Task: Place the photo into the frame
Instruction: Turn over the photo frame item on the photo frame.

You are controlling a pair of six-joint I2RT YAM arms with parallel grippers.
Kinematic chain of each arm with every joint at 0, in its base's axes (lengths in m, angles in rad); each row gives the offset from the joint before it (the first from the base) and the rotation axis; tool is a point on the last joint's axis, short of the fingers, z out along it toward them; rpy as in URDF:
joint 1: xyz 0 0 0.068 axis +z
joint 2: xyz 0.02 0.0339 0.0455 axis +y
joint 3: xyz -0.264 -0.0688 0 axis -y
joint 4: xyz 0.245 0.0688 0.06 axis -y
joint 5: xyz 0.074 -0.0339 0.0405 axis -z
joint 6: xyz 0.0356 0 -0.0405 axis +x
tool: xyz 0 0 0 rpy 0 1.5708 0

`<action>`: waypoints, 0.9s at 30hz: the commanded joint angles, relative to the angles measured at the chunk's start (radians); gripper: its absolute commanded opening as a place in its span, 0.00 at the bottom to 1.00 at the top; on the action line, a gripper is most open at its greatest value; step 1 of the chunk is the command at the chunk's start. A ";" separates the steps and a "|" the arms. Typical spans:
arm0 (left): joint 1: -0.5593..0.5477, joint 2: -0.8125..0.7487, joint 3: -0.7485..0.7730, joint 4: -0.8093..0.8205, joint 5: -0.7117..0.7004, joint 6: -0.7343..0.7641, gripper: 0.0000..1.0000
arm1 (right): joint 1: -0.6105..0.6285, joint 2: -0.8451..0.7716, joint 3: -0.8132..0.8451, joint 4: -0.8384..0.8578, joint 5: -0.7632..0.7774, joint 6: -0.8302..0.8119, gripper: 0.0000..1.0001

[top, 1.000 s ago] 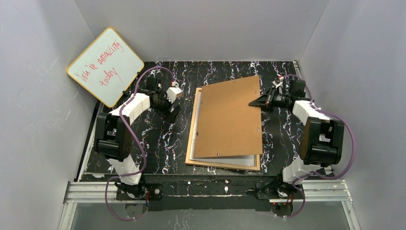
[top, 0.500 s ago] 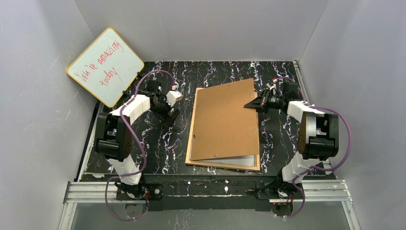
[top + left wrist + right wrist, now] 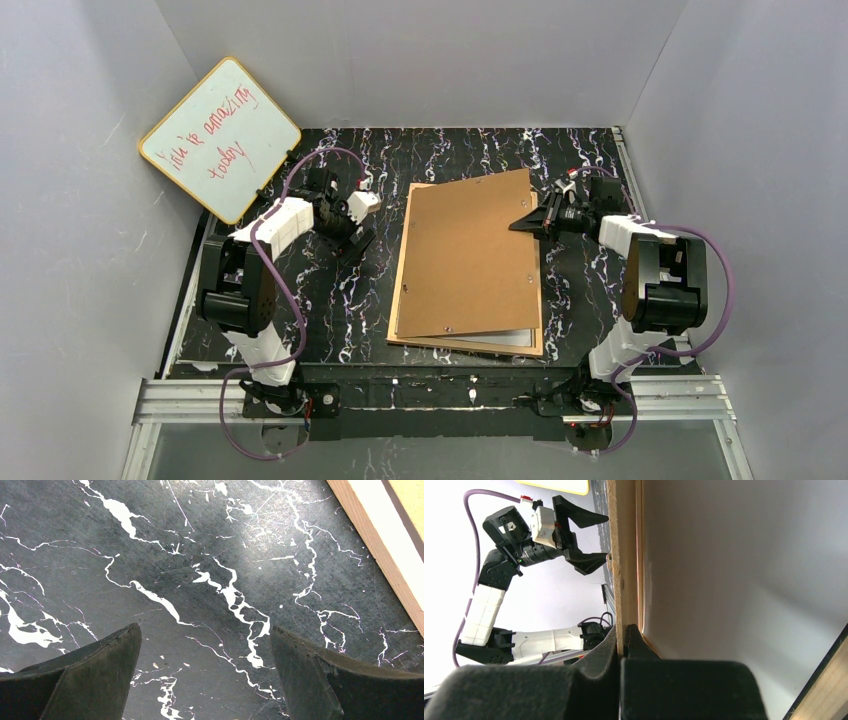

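Observation:
The light-wood frame [image 3: 398, 296] lies flat at the table's middle. On it rests the photo [image 3: 505, 337], white back up, showing only as a strip along the near edge; the right wrist view shows that white back [image 3: 734, 570] beside the frame's rail [image 3: 824, 690]. A brown backing board [image 3: 465, 255] covers both, slightly askew, its right edge lifted. My right gripper [image 3: 522, 222] is shut on that edge [image 3: 621, 555], pads [image 3: 634, 637] pinching the thin board. My left gripper [image 3: 362, 240] hangs open over bare table [image 3: 200, 580] left of the frame [image 3: 380, 550], with nothing between its fingers.
A yellow-rimmed whiteboard [image 3: 220, 138] with red writing leans in the back left corner. Grey walls close in the black marbled table [image 3: 330, 300] on three sides. An aluminium rail [image 3: 430, 395] with both arm bases runs along the near edge.
My right gripper has carried the backing board left and down, so it lies closer over the frame and photo. The left arm has barely shifted.

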 commanded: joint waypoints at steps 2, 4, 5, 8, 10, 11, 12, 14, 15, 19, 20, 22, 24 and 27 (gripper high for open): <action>-0.005 -0.052 -0.009 -0.035 -0.005 0.012 0.98 | -0.009 -0.014 -0.015 0.031 -0.050 0.011 0.01; -0.005 -0.052 -0.011 -0.037 -0.004 0.014 0.98 | -0.014 -0.020 -0.020 0.033 -0.049 0.009 0.01; -0.005 -0.054 -0.011 -0.037 -0.006 0.014 0.98 | -0.015 -0.024 -0.022 0.035 -0.049 0.008 0.01; -0.005 -0.051 -0.012 -0.039 -0.009 0.016 0.98 | -0.031 -0.042 -0.029 0.038 -0.044 0.006 0.01; -0.005 -0.051 -0.012 -0.041 -0.011 0.017 0.98 | -0.043 -0.050 -0.035 0.044 -0.045 0.007 0.01; -0.005 -0.052 -0.010 -0.041 -0.009 0.017 0.98 | -0.048 -0.052 -0.037 0.047 -0.045 0.007 0.01; -0.005 -0.052 -0.010 -0.041 -0.010 0.018 0.98 | -0.052 -0.052 -0.039 0.053 -0.047 0.011 0.01; -0.005 -0.055 -0.009 -0.041 -0.010 0.017 0.98 | -0.052 -0.048 -0.043 0.070 -0.053 0.022 0.01; -0.005 -0.055 -0.008 -0.041 -0.010 0.018 0.98 | -0.052 -0.046 -0.046 0.081 -0.056 0.029 0.01; -0.005 -0.059 -0.011 -0.041 -0.010 0.021 0.98 | -0.052 -0.041 -0.048 0.099 -0.066 0.038 0.01; -0.005 -0.057 -0.011 -0.041 -0.011 0.020 0.98 | -0.052 -0.040 -0.047 0.104 -0.069 0.041 0.01; -0.005 -0.053 -0.011 -0.041 -0.010 0.019 0.98 | -0.052 -0.037 -0.049 0.130 -0.079 0.056 0.01; -0.005 -0.050 -0.010 -0.043 -0.009 0.019 0.98 | -0.051 -0.032 -0.051 0.148 -0.086 0.072 0.01; -0.005 -0.048 -0.006 -0.047 -0.009 0.020 0.98 | -0.050 -0.026 -0.047 0.154 -0.091 0.077 0.01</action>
